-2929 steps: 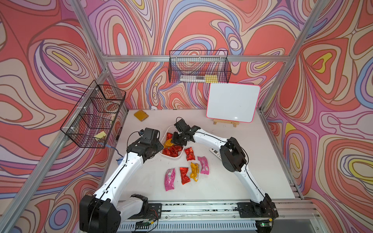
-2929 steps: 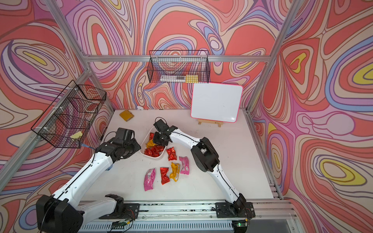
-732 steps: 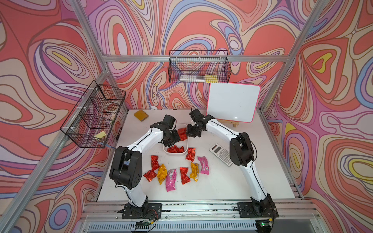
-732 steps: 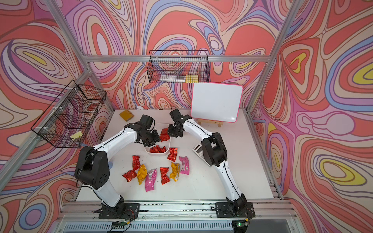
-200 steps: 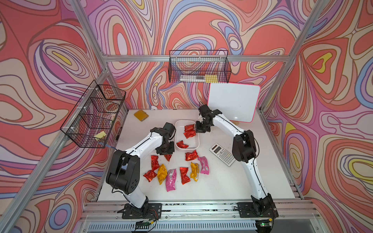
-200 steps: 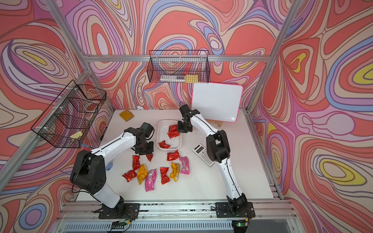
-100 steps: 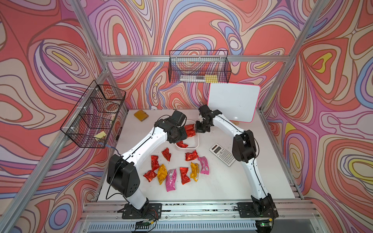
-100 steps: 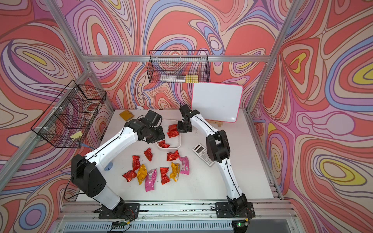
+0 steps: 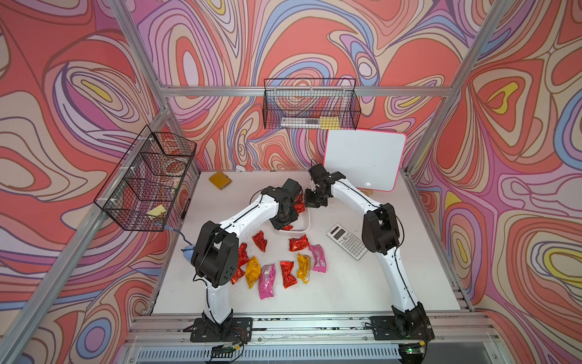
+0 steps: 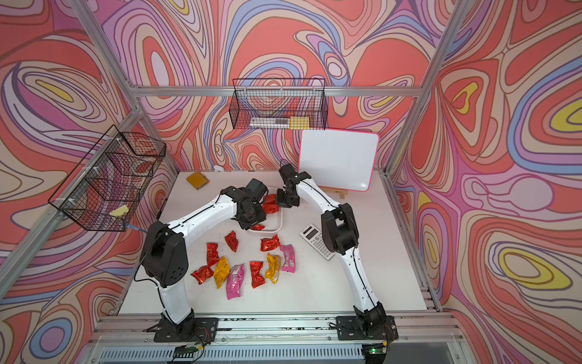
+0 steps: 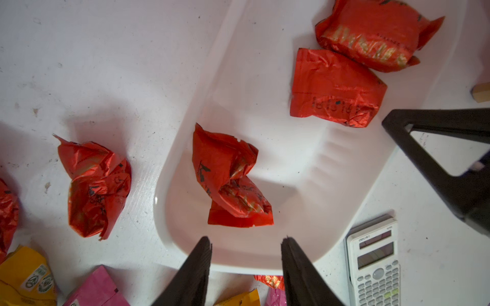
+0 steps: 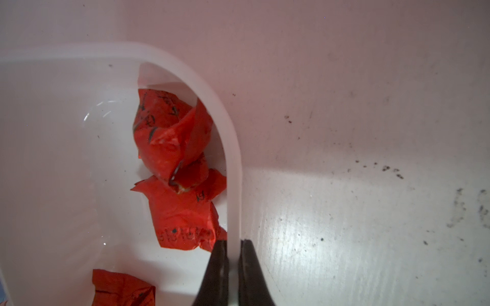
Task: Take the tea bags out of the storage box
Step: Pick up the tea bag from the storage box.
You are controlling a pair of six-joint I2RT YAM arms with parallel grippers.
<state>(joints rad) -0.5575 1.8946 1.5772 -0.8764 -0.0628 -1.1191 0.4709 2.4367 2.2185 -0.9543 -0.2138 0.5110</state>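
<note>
The right gripper (image 12: 233,250) pinches the rim of the white box (image 12: 234,164), which stands on the table (image 9: 346,290) and holds three red tea bags (image 11: 228,177), while the left gripper (image 11: 246,245) hangs spread and empty over one of them, and the other bags (image 9: 285,261) lie scattered on the table near it.

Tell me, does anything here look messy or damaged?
Yes. One red tea bag in the storage box is badly crumpled, like the loose tea bag on the table beside it, and dark specks dirty the table near the box's rim.
</note>
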